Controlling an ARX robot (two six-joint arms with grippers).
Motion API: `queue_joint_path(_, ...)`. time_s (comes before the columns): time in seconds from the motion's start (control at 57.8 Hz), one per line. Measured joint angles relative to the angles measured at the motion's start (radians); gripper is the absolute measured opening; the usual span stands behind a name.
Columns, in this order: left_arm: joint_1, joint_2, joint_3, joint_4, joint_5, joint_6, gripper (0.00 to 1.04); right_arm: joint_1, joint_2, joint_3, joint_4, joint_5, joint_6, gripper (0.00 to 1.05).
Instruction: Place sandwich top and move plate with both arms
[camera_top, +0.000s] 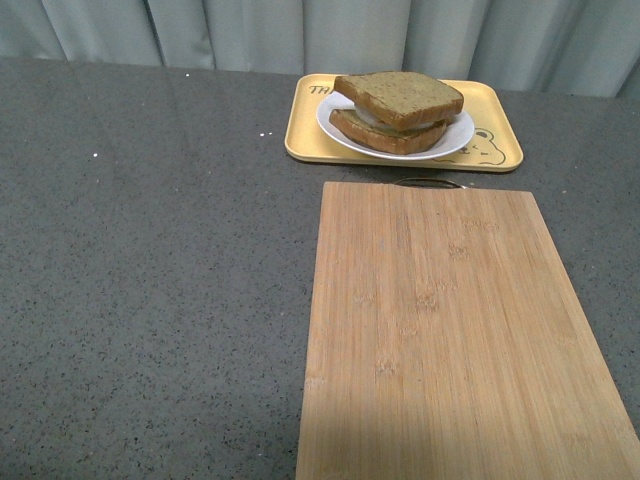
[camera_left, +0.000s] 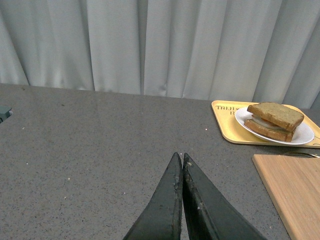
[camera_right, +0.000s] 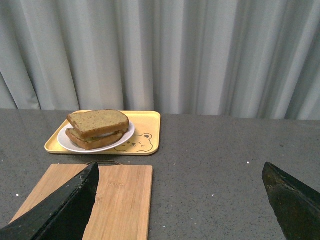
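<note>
The sandwich top (camera_top: 400, 96), a brown speckled bread slice, lies on a lower slice on the white plate (camera_top: 458, 140). The plate sits on the yellow bear tray (camera_top: 500, 150) at the far side of the table. The sandwich top also shows in the left wrist view (camera_left: 275, 114) and the right wrist view (camera_right: 98, 122). Neither arm shows in the front view. My left gripper (camera_left: 180, 156) is shut and empty above the grey table, well short of the tray. My right gripper (camera_right: 180, 170) is open and empty, well short of the tray.
A wooden cutting board (camera_top: 450, 330) lies on the near right of the grey table (camera_top: 150, 250), just in front of the tray. Grey curtains (camera_top: 330, 30) hang behind the table.
</note>
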Motion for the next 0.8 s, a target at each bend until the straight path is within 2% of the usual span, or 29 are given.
queue_joint_path(0.052, 0.000, -0.001, 0.000, 0.000, 0.000, 0.000, 0.04, 0.000, 0.000, 0.000, 0.000, 0.000, 0.000, 0.95)
queue_joint_path(0.086, 0.000, -0.001, 0.000, 0.000, 0.000, 0.000, 0.08, 0.000, 0.000, 0.000, 0.000, 0.000, 0.000, 0.95)
queue_joint_path(0.64, 0.000, -0.001, 0.000, 0.000, 0.000, 0.000, 0.99, 0.000, 0.000, 0.000, 0.000, 0.000, 0.000, 0.95)
queue_joint_path(0.796, 0.000, -0.001, 0.000, 0.000, 0.000, 0.000, 0.98, 0.000, 0.000, 0.000, 0.000, 0.000, 0.000, 0.95)
